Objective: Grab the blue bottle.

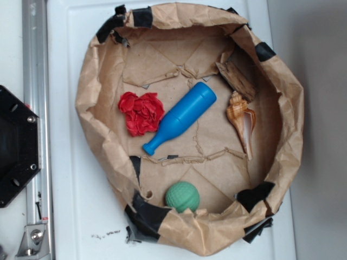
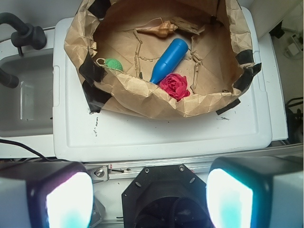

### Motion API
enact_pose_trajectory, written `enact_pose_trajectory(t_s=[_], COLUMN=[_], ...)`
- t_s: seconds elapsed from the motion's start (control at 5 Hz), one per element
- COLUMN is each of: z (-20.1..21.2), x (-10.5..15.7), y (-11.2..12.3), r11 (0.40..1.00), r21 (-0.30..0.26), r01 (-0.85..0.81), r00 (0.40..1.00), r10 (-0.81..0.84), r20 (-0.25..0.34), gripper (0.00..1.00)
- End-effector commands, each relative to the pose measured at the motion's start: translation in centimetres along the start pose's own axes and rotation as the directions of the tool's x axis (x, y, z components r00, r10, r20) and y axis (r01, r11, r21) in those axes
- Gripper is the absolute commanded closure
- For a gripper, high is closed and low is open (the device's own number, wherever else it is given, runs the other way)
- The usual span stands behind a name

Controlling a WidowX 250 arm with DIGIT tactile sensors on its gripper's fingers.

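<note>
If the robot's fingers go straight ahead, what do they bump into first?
Probably the black mount by the metal rail; the fingers are wide open and aim that way. Depth is hard to judge.

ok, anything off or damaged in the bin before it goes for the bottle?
The blue bottle lies on its side, not upright. The brown paper bin is crumpled and patched with black tape. Nothing spilled.

paper bin [image 1: 97,103], red flower [image 1: 141,112], shell [image 1: 241,120], grn ball [image 1: 182,196]
</note>
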State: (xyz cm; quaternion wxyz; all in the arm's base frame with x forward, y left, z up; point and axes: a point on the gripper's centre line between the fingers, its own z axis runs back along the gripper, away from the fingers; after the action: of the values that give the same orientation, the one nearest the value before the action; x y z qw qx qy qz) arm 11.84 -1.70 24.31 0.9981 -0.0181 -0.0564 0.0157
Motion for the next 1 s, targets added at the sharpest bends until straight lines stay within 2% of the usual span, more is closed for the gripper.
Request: enact_pose_trajectory(t_s=[0.0,0.2,0.4,0.6,0.8], z=[0.0,-3.6,-7.3,-11.3,-14.6], x=[0.0,2.9,6.1,10.4,13.6], y=[0.0,1.7,4.2,6.1,6.6], r11=[1.0,0.994,0.983,0.96,0.945], r21=[0.0,0.064,0.058,0.006,-0.003], r01=[0.0,-0.085,-0.175,-0.279,-0.328], r00=[1.0,0.993,0.973,0.944,0.934], r10=[0.0,0.079,0.164,0.273,0.325], r20=[0.0,0.091,0.165,0.185,0.147], gripper=[0.0,0.0,0.0,0.0,0.0])
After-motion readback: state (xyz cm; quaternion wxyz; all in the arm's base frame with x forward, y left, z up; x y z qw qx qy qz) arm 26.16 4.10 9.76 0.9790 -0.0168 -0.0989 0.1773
